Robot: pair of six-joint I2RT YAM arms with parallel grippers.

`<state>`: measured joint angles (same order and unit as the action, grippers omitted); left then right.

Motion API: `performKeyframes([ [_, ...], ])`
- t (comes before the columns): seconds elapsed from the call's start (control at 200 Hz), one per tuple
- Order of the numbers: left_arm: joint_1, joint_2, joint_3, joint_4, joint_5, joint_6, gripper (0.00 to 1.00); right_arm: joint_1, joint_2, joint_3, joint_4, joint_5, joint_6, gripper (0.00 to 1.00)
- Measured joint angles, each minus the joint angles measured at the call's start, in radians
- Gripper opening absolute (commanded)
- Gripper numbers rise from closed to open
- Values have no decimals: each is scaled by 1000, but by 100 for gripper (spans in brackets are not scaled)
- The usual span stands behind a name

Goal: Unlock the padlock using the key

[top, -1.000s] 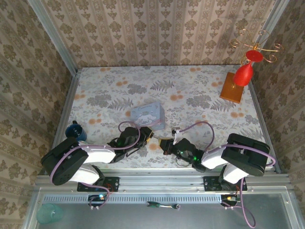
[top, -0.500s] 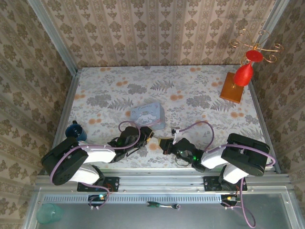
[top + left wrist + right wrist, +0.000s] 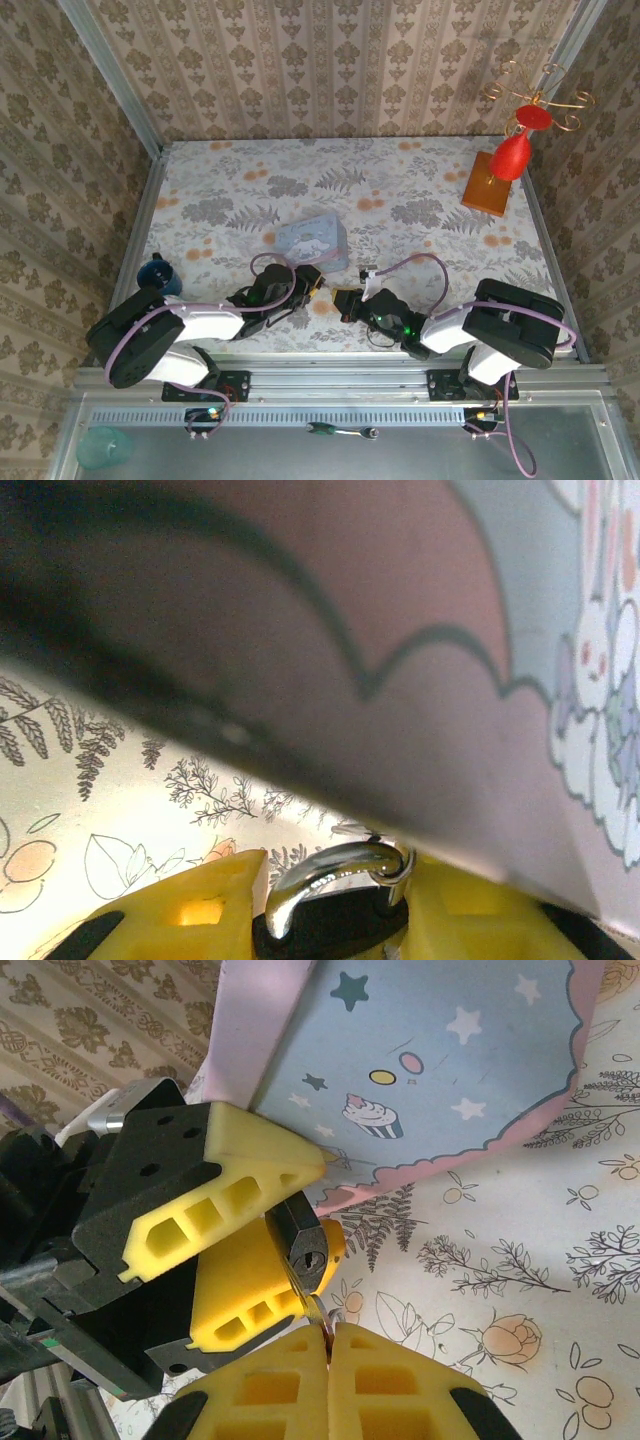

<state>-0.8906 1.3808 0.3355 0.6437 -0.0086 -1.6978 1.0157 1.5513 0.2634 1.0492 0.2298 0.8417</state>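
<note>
"While the right wrist camera gives the closest look, how does the right gripper [image 3: 328,1348] stand?"

"Its two yellow ribbed pads [image 3: 350,1345] are pressed flat together, with a thin sliver of metal pinched at their very tips. That sliver looks like the small metal key [image 3: 321,1320], though so little of it sticks out that I would not swear to its shape."

"Where does it point?"

"Up at the small dark-bodied metal padlock [image 3: 304,1240], just above the pads. The padlock's keyhole face is turned towards this camera. The key's tip lies at the lower edge of that face; whether it sits in the slot I cannot tell."

"And what holds the padlock?"

"The left gripper [image 3: 340,925], closed narrowly on it, with one yellow finger [image 3: 265,1145] on either side of the dark body and black mounts behind them. From the left wrist, the thin silvery curved shackle [image 3: 330,872] arches above the body between those fingers."

"What lies around them?"

"Close behind the padlock is the pastel blue-and-pink cartoon tin box [image 3: 440,1050], with stars and a cupcake printed on it; I cannot tell whether the two touch. Beneath is the floral-printed tabletop [image 3: 520,1290]. From above, both grippers meet nose to nose near the table's near edge, the tin just beyond them."
</note>
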Motion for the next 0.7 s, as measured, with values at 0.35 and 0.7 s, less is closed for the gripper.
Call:
performKeyframes([
  [0.35, 0, -2, 19, -30, -7, 8, 0, 0, 5, -2, 3, 5, 10, 0],
  [0.7, 2, 2, 20, -8, -11, 7, 0, 0, -11, -24, -5, 29, 26, 0],
])
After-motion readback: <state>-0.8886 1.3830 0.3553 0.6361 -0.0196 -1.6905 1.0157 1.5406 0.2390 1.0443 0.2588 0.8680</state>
